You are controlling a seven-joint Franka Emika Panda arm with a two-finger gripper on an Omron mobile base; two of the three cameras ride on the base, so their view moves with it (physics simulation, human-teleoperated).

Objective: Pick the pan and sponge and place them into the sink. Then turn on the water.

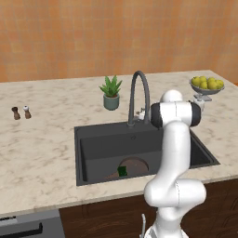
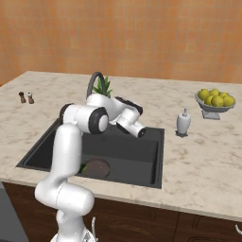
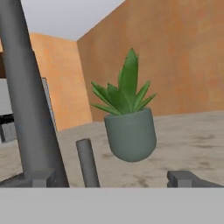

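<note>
The dark brown pan [image 1: 135, 166] lies on the floor of the black sink [image 1: 100, 146], also seen as the pan [image 2: 97, 166] in the sink [image 2: 142, 156]. The sponge [image 1: 122, 171], green face up, rests on the pan's left edge; the arm half hides the sponge [image 2: 83, 167] in the right base view. My gripper [image 1: 138, 112] is at the foot of the arched faucet [image 1: 139, 90]. In the hand view the gripper [image 3: 114, 177] is open, with the faucet's small lever [image 3: 87, 162] between its fingertips and the faucet post [image 3: 30, 109] at the left. No water stream is in view.
A potted plant [image 3: 130, 131] stands just behind the faucet, plant [image 1: 111, 93]. A soap dispenser [image 2: 183, 122] and a bowl of lemons [image 2: 216, 100] sit to the right of the sink. Two small shakers [image 1: 21, 112] stand far left on the counter.
</note>
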